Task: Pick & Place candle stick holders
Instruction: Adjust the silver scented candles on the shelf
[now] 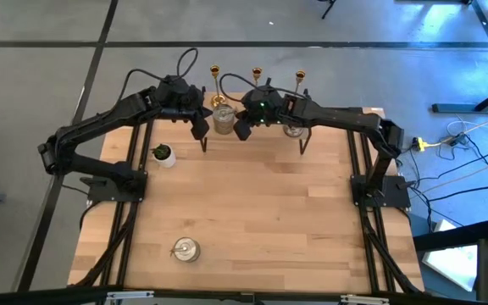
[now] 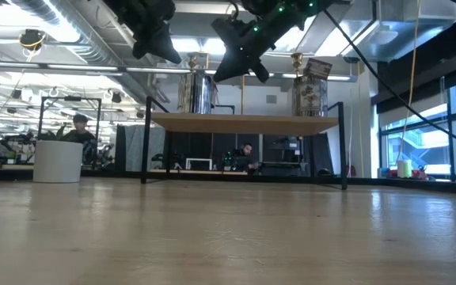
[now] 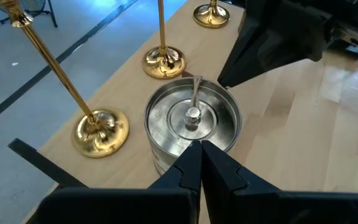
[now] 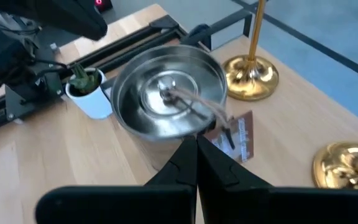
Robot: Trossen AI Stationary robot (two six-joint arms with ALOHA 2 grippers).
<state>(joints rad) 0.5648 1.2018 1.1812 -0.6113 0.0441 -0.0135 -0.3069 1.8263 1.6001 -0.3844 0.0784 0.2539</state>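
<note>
A squat silvery holder [image 1: 224,119] stands on a raised wooden shelf [image 2: 244,123] at the table's far side. My left gripper [image 1: 200,121] hangs shut just left of and above it, and my right gripper [image 1: 244,127] hangs shut just right of it. Each wrist view looks down into the holder's bowl [image 3: 191,118] [image 4: 166,93] past shut fingertips [image 3: 199,155] [image 4: 194,152]. Three gold holders [image 1: 214,72] [image 1: 257,76] [image 1: 300,80] stand along the shelf's far edge. A second silvery holder [image 1: 293,129] sits under my right arm, and a third [image 1: 185,250] near the table's front.
A small white pot with a green plant [image 1: 163,154] stands on the table left of the shelf. A paper tag [image 4: 241,134] on a string lies beside the middle holder. The shelf rests on black legs [image 2: 145,142]. Bare wood fills the table's middle.
</note>
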